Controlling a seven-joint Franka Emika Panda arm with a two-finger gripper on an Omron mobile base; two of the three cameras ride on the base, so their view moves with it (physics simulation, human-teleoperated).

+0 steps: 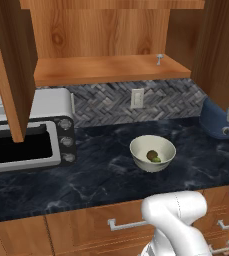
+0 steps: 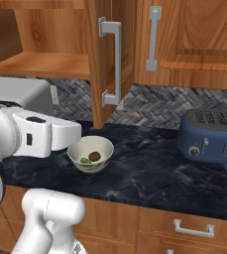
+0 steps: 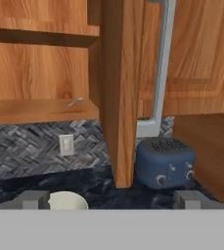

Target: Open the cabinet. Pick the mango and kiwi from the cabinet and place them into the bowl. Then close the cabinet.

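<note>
Hand (image 3: 111, 200), spread wide and empty, faces the open cabinet's right door (image 3: 119, 93) edge-on, its handle (image 3: 160, 73) just beyond; mango (image 1: 156, 159) and kiwi (image 1: 151, 154) lie in the bowl (image 1: 152, 153) mid-counter below.

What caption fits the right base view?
Mango and kiwi in the bowl; cabinet doors open.

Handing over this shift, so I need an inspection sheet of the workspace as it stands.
Surface: dark marble counter.
Job's things: bowl on the counter holds mango and kiwi; cabinet doors open, shelf bare apart from a small metal bit.
Clutter: toaster oven at left, blue toaster at right.
Grippers: gripper open, holding nothing, facing the open door's edge.
Cables: nothing seen.
Surroundings: herringbone backsplash with outlet, drawers below.
</note>
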